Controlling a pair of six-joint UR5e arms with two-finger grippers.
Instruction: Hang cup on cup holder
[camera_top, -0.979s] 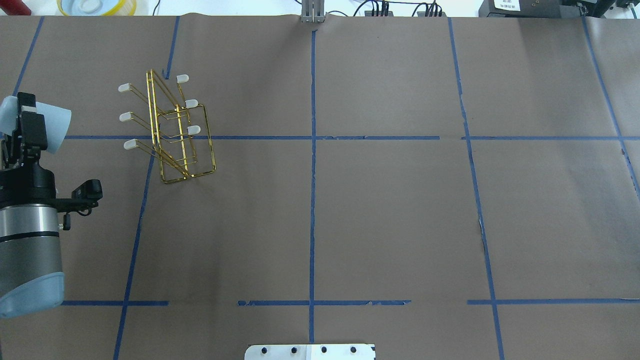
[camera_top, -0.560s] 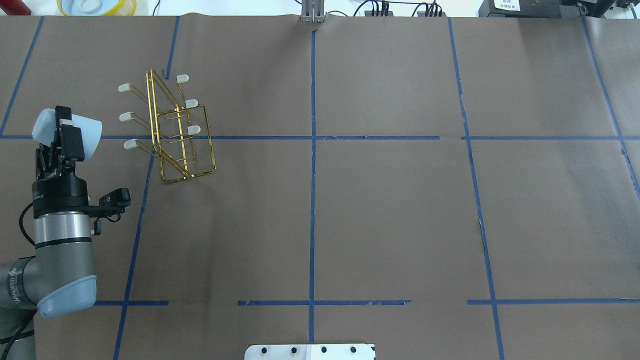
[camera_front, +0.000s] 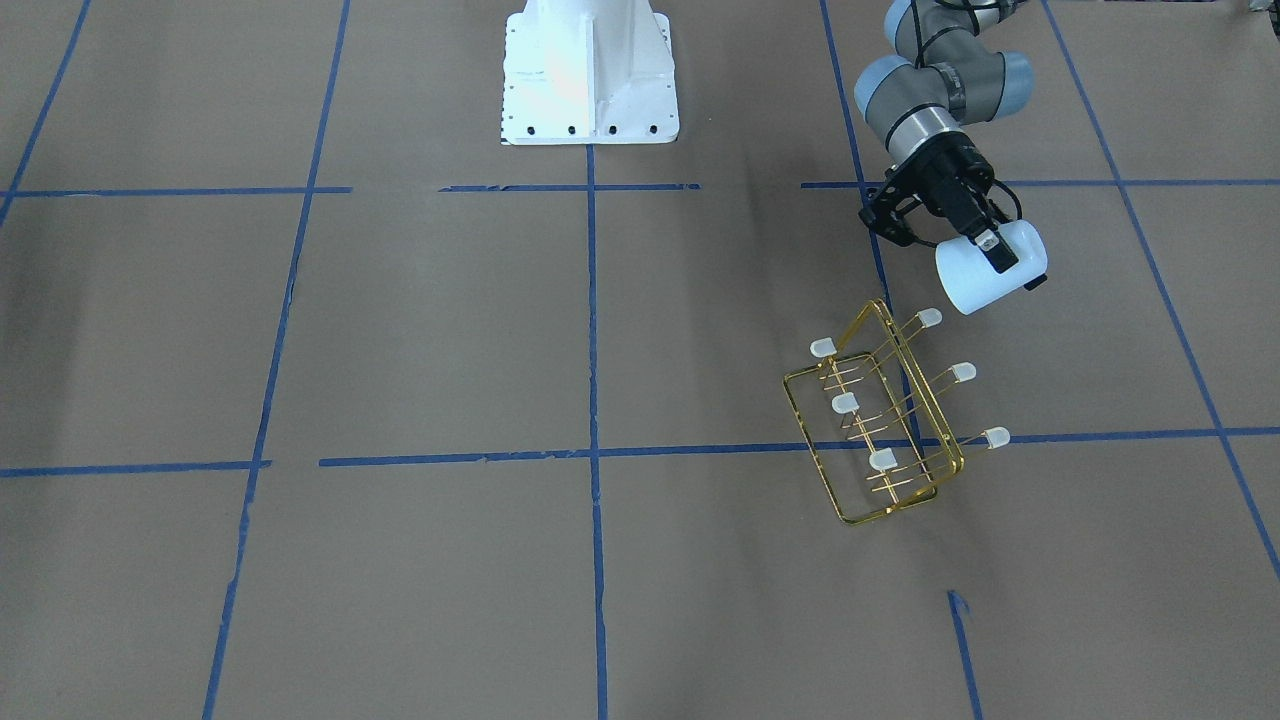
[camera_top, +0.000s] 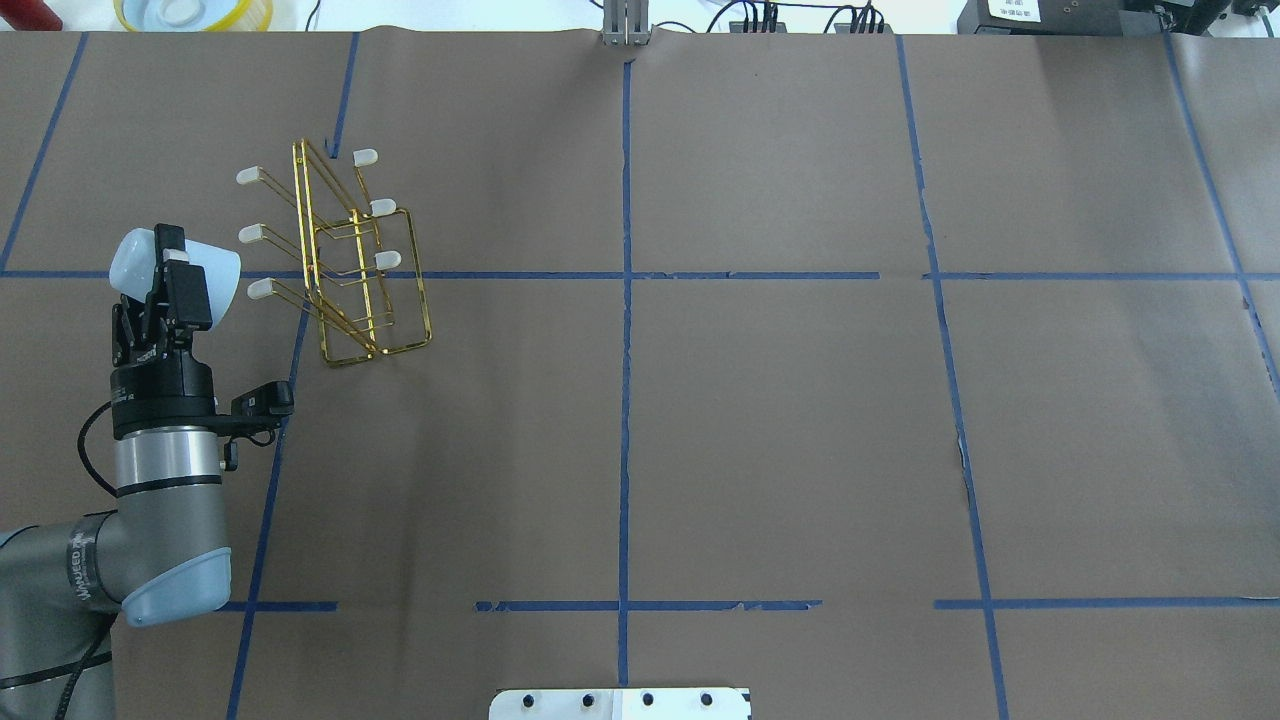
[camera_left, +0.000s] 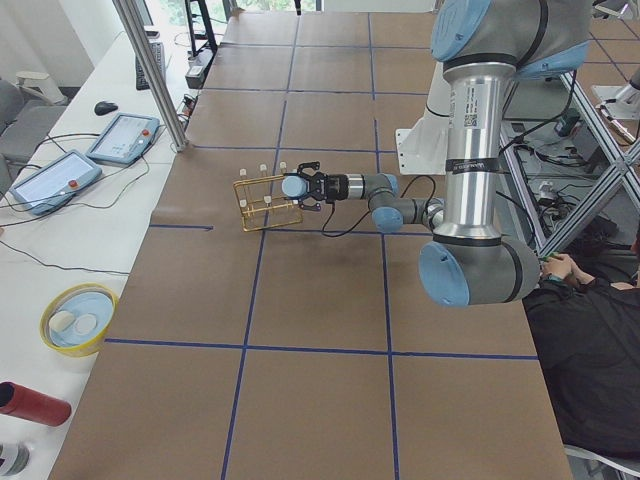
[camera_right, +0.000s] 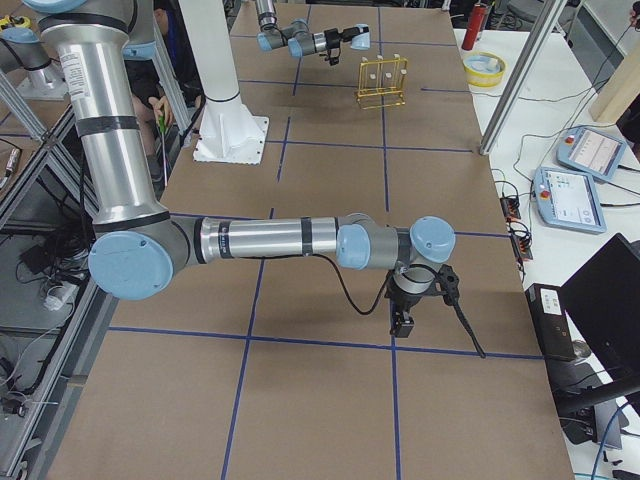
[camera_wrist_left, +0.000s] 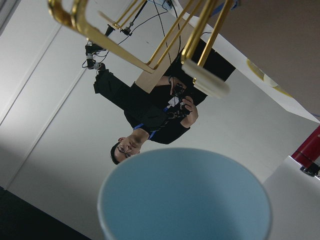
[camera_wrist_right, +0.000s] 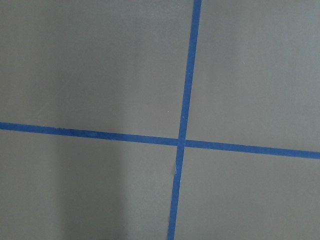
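The left gripper is clamping the cup sideways, mouth pointing at the cup holder standing just to the gripper's right, so a misaligned push could be catching the rim on a capped prong and shoving the light holder across the surface.

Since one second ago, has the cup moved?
Yes. In the overhead view the cup moved right, toward the gold rack, which has not shifted.

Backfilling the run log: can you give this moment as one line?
left gripper: shut on cup, cup sideways | cup: near cup holder, not hung | right gripper: away from both, state unclear
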